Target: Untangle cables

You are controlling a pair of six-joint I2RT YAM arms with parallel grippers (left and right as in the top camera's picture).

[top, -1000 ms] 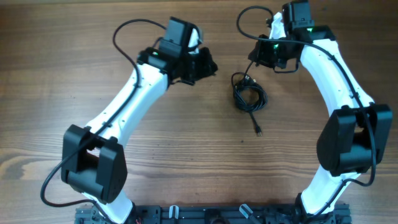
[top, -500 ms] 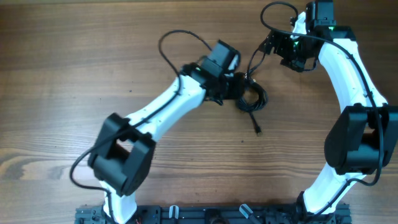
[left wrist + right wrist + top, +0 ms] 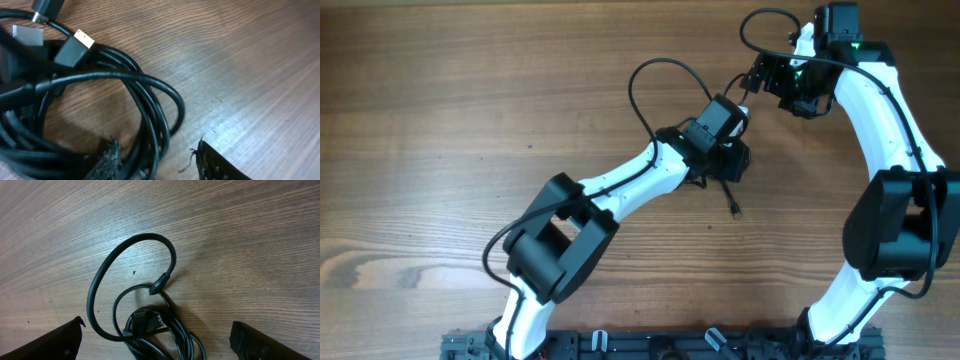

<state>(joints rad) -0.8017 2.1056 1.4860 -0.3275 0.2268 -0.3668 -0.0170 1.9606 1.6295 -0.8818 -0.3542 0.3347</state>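
Just over coiled cables (image 3: pixel 142 107), left fingers (image 3: pixel 215 165) apart.

Black cables (image 3: pixel 150 125), one gold-tipped plug (image 3: pixel 75 47), on a brown wood-grain table (image 3: pixel 250 75).

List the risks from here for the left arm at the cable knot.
1. Several strands of the cables lie between the left fingers; closing now would probably pinch the whole bundle and tighten it.
2. The loose plug end trails beside the coil and might catch in a loop when lifted.
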